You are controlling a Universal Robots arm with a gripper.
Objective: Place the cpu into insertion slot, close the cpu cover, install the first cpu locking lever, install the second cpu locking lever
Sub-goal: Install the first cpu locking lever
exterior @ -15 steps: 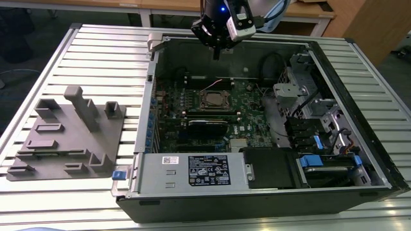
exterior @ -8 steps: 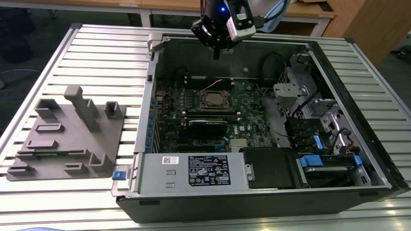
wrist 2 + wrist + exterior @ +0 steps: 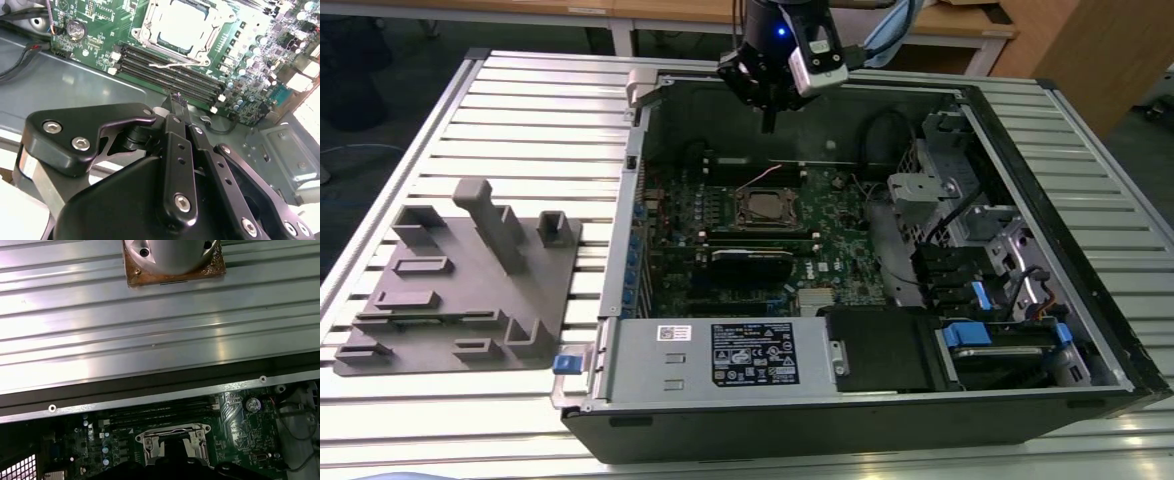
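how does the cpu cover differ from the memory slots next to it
The cpu cover is a square silver-grey frame; the memory slots are long, narrow and black. The cpu cover is a single piece; the memory slots are several parallel strips. Both sit on the green board.

The exterior view looked steeply down from high above the slatted table (image 3: 520, 110), far enough back to take in the whole open computer case (image 3: 854, 435), with the gripper (image 3: 770, 122) at 12 o'clock. The second wrist view sat close behind the gripper's linkage, facing the motherboard (image 3: 250, 75). The first wrist view faced the table's slats and the case rim. All three views shared the insertion slot (image 3: 767, 208).
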